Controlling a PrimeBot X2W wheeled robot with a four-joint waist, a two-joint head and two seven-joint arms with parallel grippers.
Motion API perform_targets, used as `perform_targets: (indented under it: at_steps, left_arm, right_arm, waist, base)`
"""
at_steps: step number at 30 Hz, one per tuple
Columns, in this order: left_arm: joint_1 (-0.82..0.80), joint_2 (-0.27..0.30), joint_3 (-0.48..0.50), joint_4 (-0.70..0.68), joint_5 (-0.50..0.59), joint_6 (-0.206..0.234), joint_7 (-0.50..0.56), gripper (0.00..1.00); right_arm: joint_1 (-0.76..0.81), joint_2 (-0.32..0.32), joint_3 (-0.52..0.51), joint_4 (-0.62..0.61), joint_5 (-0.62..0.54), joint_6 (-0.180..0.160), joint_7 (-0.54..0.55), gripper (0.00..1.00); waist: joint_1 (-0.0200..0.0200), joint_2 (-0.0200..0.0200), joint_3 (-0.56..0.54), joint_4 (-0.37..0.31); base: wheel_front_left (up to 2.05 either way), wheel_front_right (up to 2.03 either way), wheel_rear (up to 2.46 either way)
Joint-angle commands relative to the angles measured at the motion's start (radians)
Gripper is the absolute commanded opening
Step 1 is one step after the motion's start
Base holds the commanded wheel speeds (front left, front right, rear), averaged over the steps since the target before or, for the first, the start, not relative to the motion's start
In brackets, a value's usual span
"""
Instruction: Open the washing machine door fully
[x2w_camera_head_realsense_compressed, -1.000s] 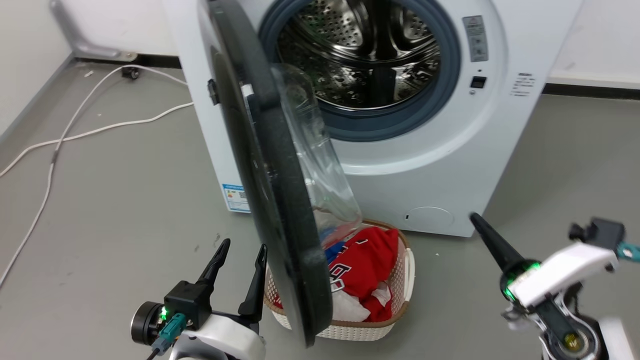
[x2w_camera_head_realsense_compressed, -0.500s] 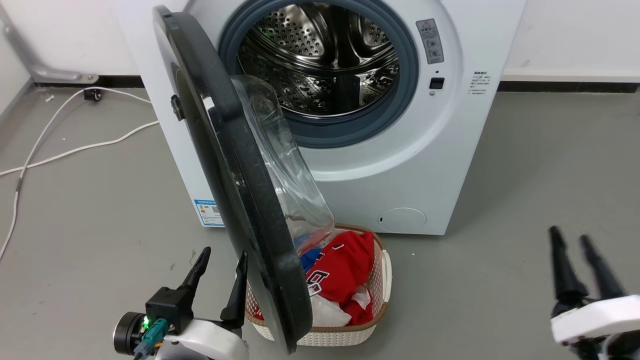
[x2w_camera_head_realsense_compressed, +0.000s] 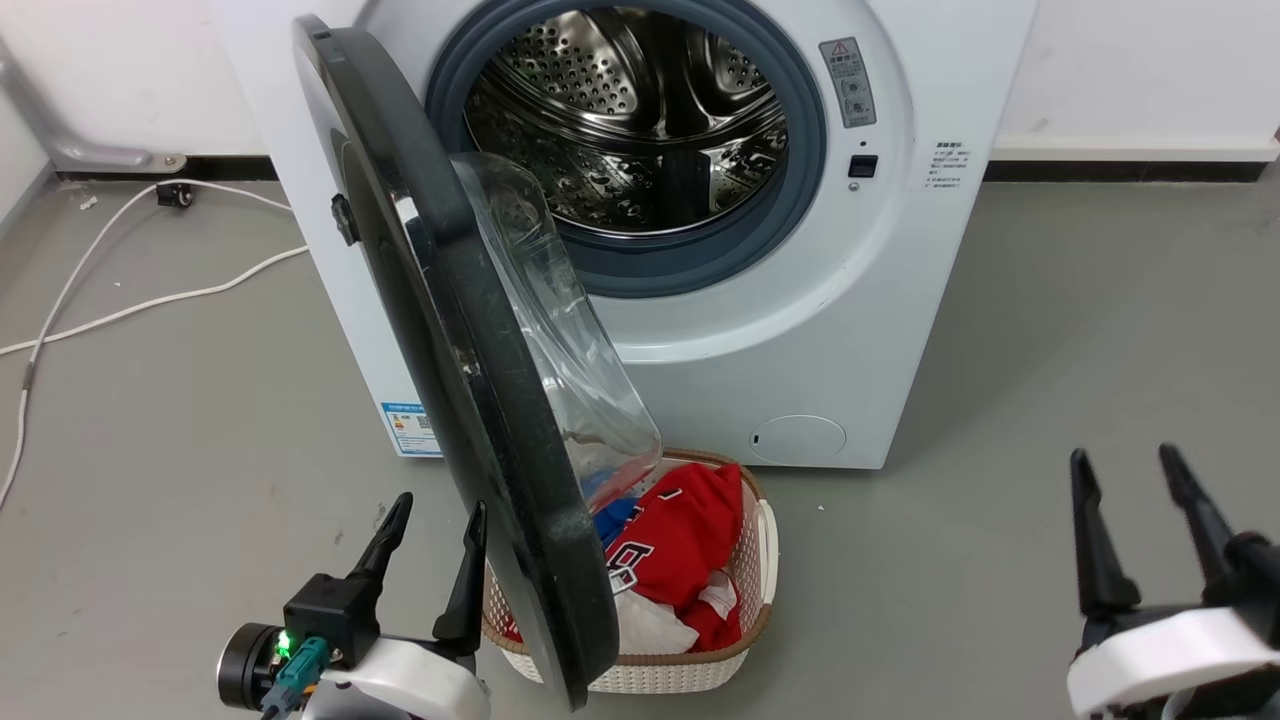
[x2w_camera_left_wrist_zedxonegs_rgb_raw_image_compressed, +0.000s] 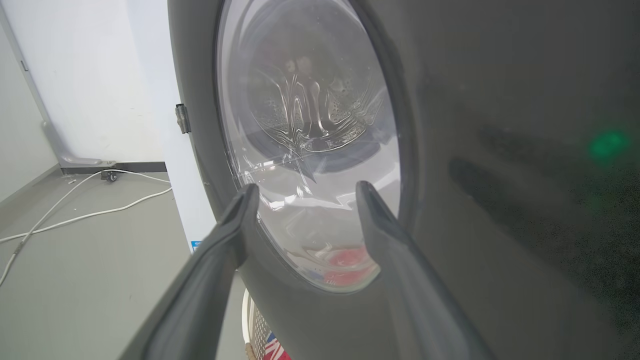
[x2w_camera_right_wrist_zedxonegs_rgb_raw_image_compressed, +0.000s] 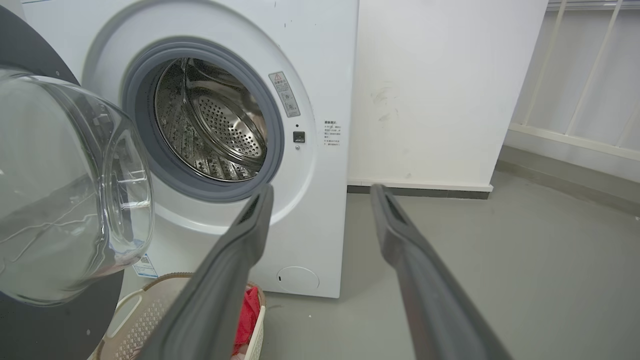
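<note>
Black glossy rim first: the washing machine door (x2w_camera_head_realsense_compressed: 510, 470) stands swung out from the white washing machine (x2w_camera_head_realsense_compressed: 880, 330), hinged on the machine's left side and seen almost edge-on from the head view. Its clear glass bowl bulges toward the drum side, and its lower edge hangs over the near-left corner of a white laundry basket (x2w_camera_head_realsense_compressed: 762, 560) sitting on the grey floor right in front of the machine. A red garment (x2w_camera_head_realsense_compressed: 690, 530) is piled in there. The steel drum (x2w_camera_head_realsense_compressed: 620, 110) is wide open to view behind its grey rubber ring.

The left claw (x2w_camera_head_realsense_compressed: 438, 510) sits low, just beside the door's outer face, fingers spread apart and gripping nothing. From the left wrist view that claw (x2w_camera_left_wrist_zedxonegs_rgb_raw_image_compressed: 305, 189) points straight at the door (x2w_camera_left_wrist_zedxonegs_rgb_raw_image_compressed: 500, 100), window framed between the fingers; can't tell if a finger actually touches the rim.

The right claw (x2w_camera_head_realsense_compressed: 1123, 460) hangs well off to the right over bare floor, also spread and empty. A white cable (x2w_camera_head_realsense_compressed: 150, 300) trails across the floor on the left.
</note>
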Motion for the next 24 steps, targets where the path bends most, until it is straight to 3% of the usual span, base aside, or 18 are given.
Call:
perform_targets:
  at_steps: [1, 20, 22, 23, 24]
  left_arm:
    - [0.0, 0.006, -0.001, -0.003, 0.005, 0.002, -0.002, 1.0]
    - [-0.003, 0.023, -0.011, -0.001, 0.005, 0.02, 0.002, 1.0]
    - [-0.004, 0.026, -0.013, 0.0, 0.002, 0.019, 0.007, 0.19]
    - [-0.005, 0.027, -0.015, 0.001, -0.001, 0.017, 0.013, 0.0]
    - [-0.007, 0.029, -0.016, 0.0, -0.004, 0.015, 0.015, 0.0]
  right_arm:
    - [0.028, 0.009, 0.007, 0.012, -0.002, 0.0, 0.002, 1.0]
    - [0.063, 0.026, 0.051, 0.111, 0.019, 0.0, -0.04, 1.0]
    - [0.063, 0.026, 0.051, 0.111, 0.019, 0.0, -0.04, 1.0]
    - [0.063, 0.026, 0.052, 0.112, 0.02, 0.0, -0.04, 1.0]
    - [0.063, 0.026, 0.054, 0.112, 0.018, 0.0, -0.04, 1.0]
  waist:
    - [0.0, 0.0, 0.0, 0.004]
    - [0.0, 0.0, -0.008, 0.013]
    - [0.0, 0.0, -0.008, 0.013]
    - [0.0, 0.0, -0.008, 0.013]
    - [0.0, 0.0, -0.008, 0.013]
  base:
    - [0.0, 0.0, 0.0]
    - [0.0, 0.0, 0.0]
    - [0.0, 0.0, 0.0]
    - [0.0, 0.0, 0.0]
    - [0.0, 0.0, 0.0]
